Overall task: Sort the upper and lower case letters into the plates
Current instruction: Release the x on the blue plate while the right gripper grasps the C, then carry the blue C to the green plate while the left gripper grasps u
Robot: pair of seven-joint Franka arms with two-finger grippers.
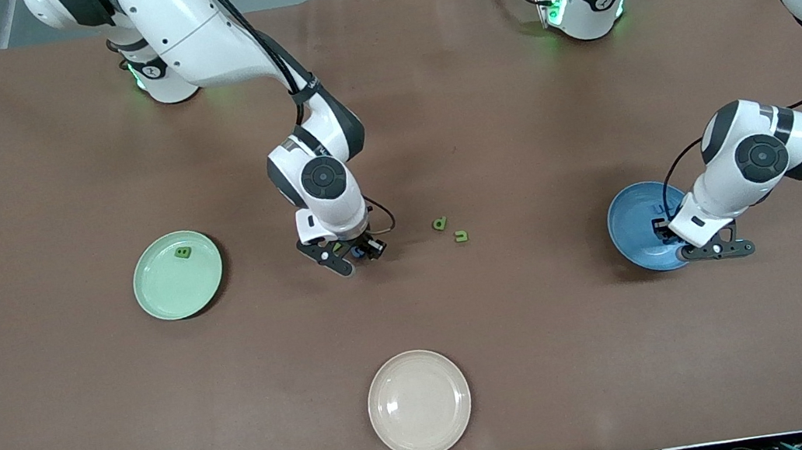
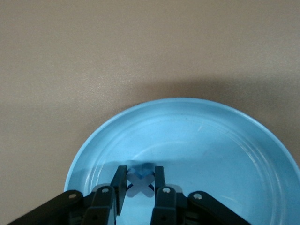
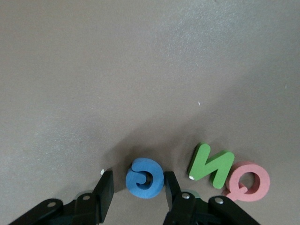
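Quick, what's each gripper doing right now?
Left gripper: shut on blue x over blue plate.
Right gripper: open around blue G.

Lighting was even and apparently overhead. The table point(image 1: 435, 134) showed no glare, and soft shadows pooled beside the plates. Green lamps glowed at both arm bases. In each wrist view, the nearest fingers looked slightly blurred.

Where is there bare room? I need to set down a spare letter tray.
Bare brown table lies between the mint green plate and the cream plate. Crowded: the right hand over letters, and the left hand over the blue plate.
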